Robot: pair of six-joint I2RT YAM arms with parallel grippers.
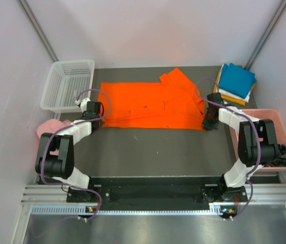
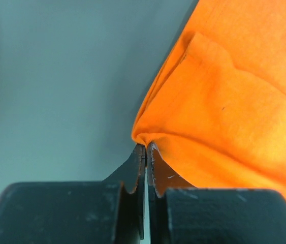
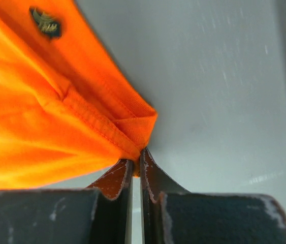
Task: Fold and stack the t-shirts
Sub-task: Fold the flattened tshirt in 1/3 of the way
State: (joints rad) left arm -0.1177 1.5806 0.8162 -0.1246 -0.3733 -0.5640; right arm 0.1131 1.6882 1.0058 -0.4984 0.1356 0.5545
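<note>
A bright orange t-shirt lies spread flat across the far half of the grey table. My left gripper is at its near left corner, and in the left wrist view the gripper is shut on a pinch of the orange t-shirt. My right gripper is at the near right corner. Seen from the right wrist, that gripper is shut on the hemmed corner of the orange t-shirt. A folded stack of t-shirts, teal blue over white and amber yellow, sits at the back right.
A white mesh basket stands at the back left. A pale pink cap lies by the left arm. A pink bin holding dark items stands at the right edge. Grey walls close in on both sides.
</note>
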